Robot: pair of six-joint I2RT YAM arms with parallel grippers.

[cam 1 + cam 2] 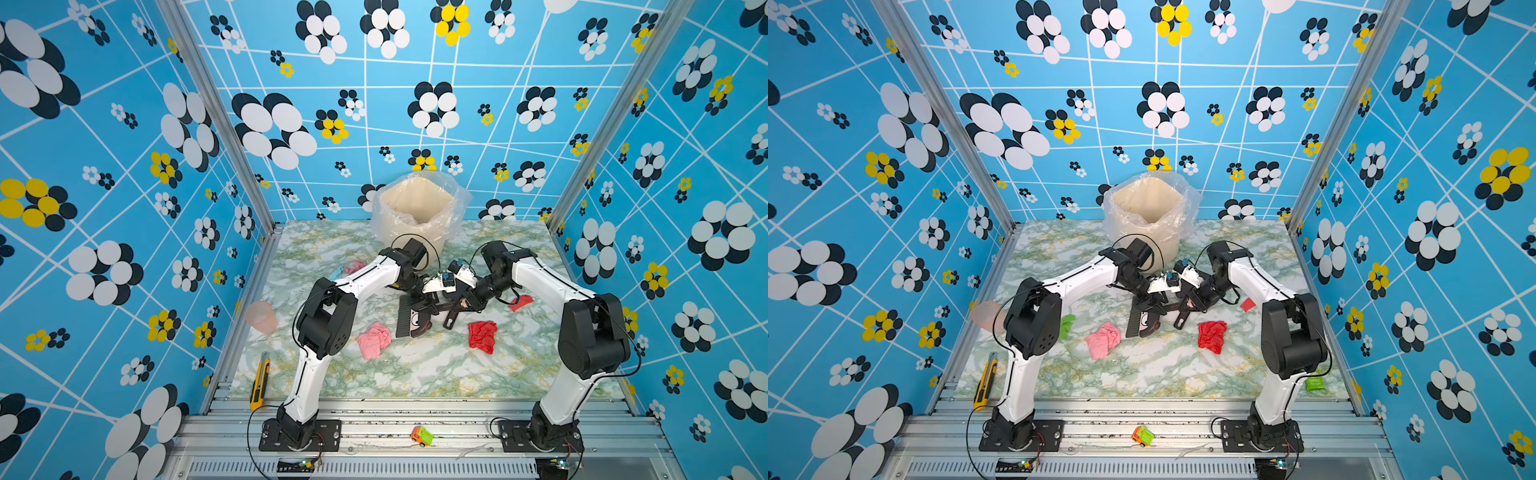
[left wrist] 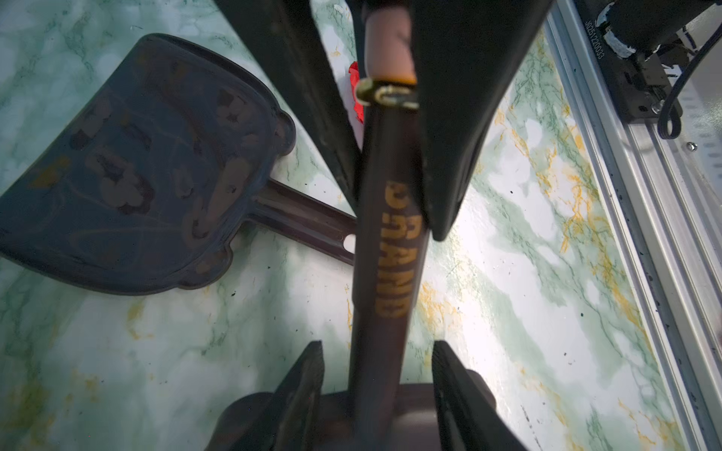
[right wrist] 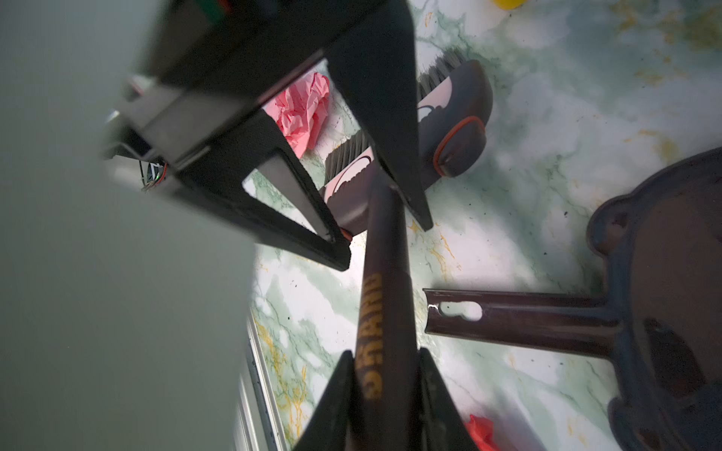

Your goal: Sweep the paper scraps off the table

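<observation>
Mid-table: right jaws clamp brush handle [image 3: 385, 304]; left jaws seemingly ajar.

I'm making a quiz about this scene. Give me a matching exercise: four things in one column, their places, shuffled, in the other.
1. pink wad
2. utility knife
3. toy car
4. lined bin

A. back of the table, centre
B. front aluminium rails
C. beside the brush head
D. front left corner, along the side rail

Pairs: 1-C; 2-D; 3-B; 4-A
</observation>
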